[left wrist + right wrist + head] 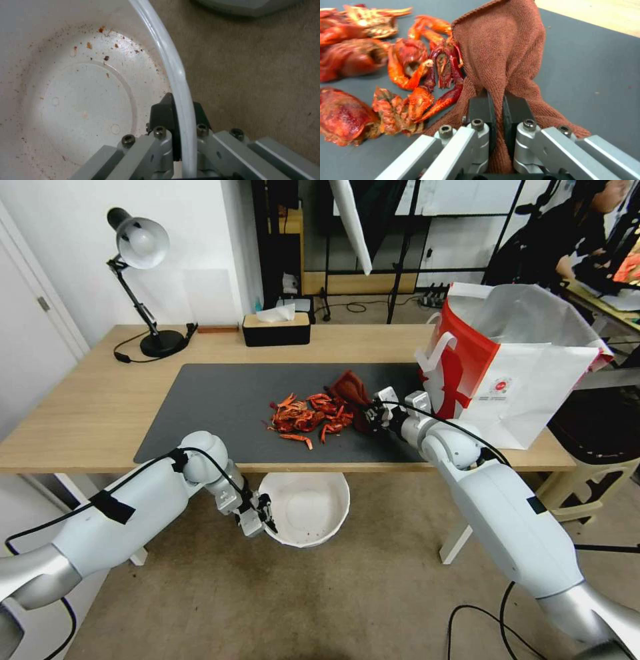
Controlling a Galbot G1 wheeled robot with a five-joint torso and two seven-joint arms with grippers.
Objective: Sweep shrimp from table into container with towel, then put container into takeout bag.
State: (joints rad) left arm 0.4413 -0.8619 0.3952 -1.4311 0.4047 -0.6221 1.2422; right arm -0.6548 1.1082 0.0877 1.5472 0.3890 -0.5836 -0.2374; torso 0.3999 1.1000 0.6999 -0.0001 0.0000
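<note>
Towel [506,50] pinched (right end effector [496,105]), shrimp [403,70] beside

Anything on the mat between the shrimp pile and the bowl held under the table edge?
Nothing visible. Bare mat runs from the shrimp to the table edge; the left gripper holds the container just below it. The right gripper holds the towel at the right side of the pile.

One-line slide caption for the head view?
Right gripper holds towel against shrimp; left gripper holds container below table edge.
</note>
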